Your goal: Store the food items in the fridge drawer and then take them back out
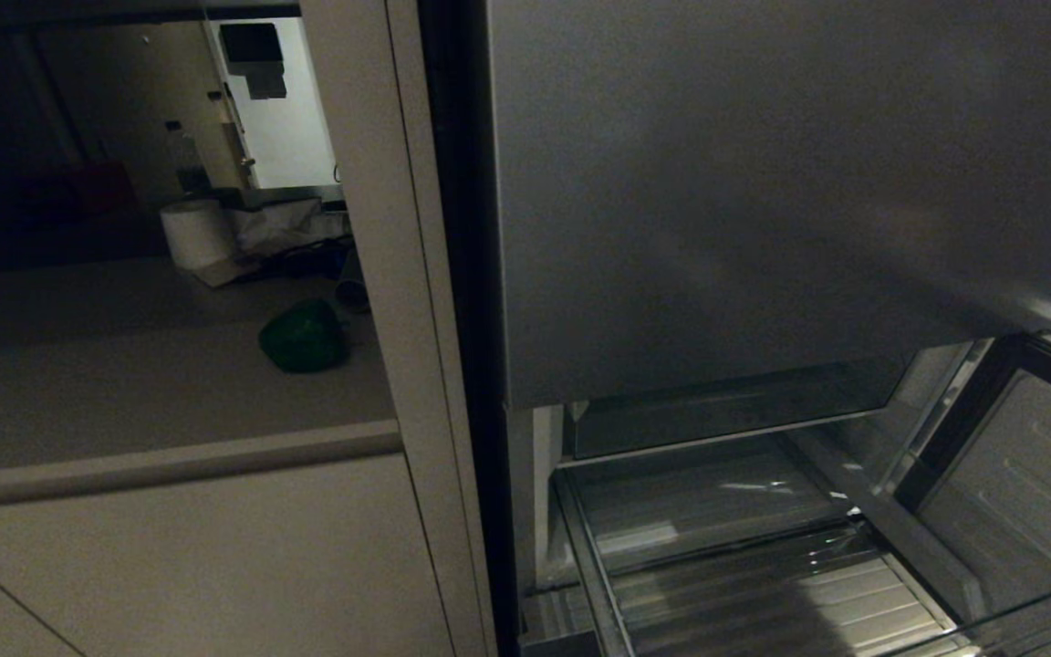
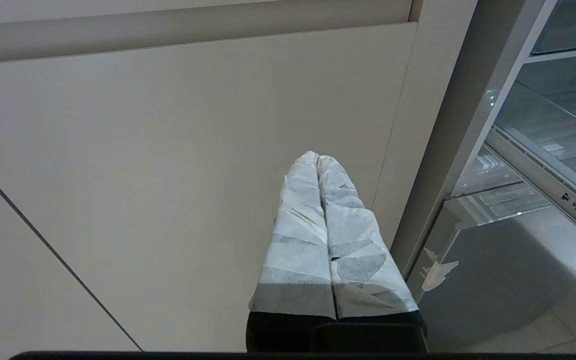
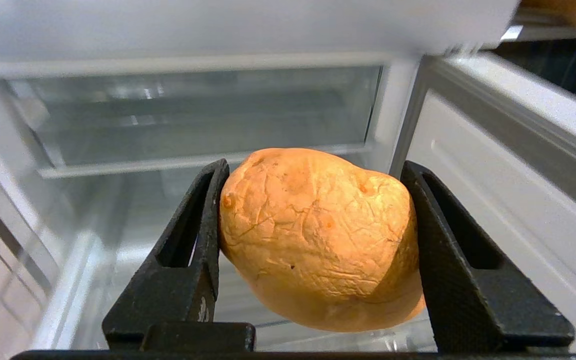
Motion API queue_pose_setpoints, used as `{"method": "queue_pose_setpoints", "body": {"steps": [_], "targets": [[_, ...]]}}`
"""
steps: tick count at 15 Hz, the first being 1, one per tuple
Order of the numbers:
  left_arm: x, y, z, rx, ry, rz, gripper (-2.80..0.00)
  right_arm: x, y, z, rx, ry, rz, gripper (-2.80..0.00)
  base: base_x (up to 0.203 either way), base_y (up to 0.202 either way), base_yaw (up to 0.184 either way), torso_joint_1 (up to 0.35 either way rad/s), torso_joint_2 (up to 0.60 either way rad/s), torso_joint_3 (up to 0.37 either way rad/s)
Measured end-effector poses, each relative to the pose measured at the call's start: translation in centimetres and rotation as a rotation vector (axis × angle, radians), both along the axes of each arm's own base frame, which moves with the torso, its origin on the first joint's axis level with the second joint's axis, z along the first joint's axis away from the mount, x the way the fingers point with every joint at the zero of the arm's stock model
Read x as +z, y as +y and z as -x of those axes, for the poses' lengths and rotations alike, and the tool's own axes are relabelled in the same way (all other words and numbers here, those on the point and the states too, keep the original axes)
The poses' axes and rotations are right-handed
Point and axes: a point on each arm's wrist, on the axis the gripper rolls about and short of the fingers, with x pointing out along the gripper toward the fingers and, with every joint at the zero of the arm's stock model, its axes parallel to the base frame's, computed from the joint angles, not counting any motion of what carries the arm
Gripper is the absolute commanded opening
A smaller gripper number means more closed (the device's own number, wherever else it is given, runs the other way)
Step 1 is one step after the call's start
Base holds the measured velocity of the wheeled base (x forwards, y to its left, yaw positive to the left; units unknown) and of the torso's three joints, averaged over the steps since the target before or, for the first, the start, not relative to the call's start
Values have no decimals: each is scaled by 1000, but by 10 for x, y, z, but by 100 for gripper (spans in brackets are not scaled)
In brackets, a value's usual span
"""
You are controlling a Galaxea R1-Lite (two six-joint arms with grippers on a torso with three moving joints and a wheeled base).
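The tan-brown potato [image 3: 318, 235] hangs between the black fingers [image 3: 195, 240] of my right gripper [image 3: 315, 170], which is shut on it in front of the open fridge interior. On the counter to the left lies the dark green bell pepper [image 1: 305, 336]. Low on the right, the fridge drawer [image 1: 591, 566] stands pulled out, a clear bin with nothing visible inside. The grey panel below it carries whitish tape scraps. My left gripper [image 2: 316, 156] is shut on nothing, parked beside the beige cabinet front. Neither arm appears in the head view.
A white paper roll [image 1: 197, 233] stands at the back of the counter. The tall grey fridge door panel [image 1: 763, 182] hangs above the drawer. An open white-lined door [image 1: 1018, 493] flanks it on the right. A beige cabinet front [image 2: 168, 175] lies under the counter edge.
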Motion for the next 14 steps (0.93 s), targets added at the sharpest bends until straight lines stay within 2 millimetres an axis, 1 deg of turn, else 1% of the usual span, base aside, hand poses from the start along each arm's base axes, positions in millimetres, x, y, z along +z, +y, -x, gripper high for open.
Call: {"method": "queue_pose_setpoints", "body": {"steps": [2, 4, 6, 11, 14], "targets": [[0, 0, 0, 0, 0, 0, -280, -19, -1, 10, 18, -2, 2, -280, 0, 0, 0, 0, 0, 0], [0, 0, 0, -1, 0, 0, -280, -44, -1, 11, 31, 80, 40, -280, 0, 0, 0, 0, 0, 0], [0, 0, 0, 0, 0, 0, -280, -60, 0, 13, 11, 113, 74, -280, 0, 0, 0, 0, 0, 0], [0, 0, 0, 0, -1, 2, -280, -82, 1, 32, 16, 66, 84, -280, 0, 0, 0, 0, 0, 0], [0, 0, 0, -1, -1, 2, -280, -85, 2, 36, 22, 41, 67, -280, 0, 0, 0, 0, 0, 0]]}}
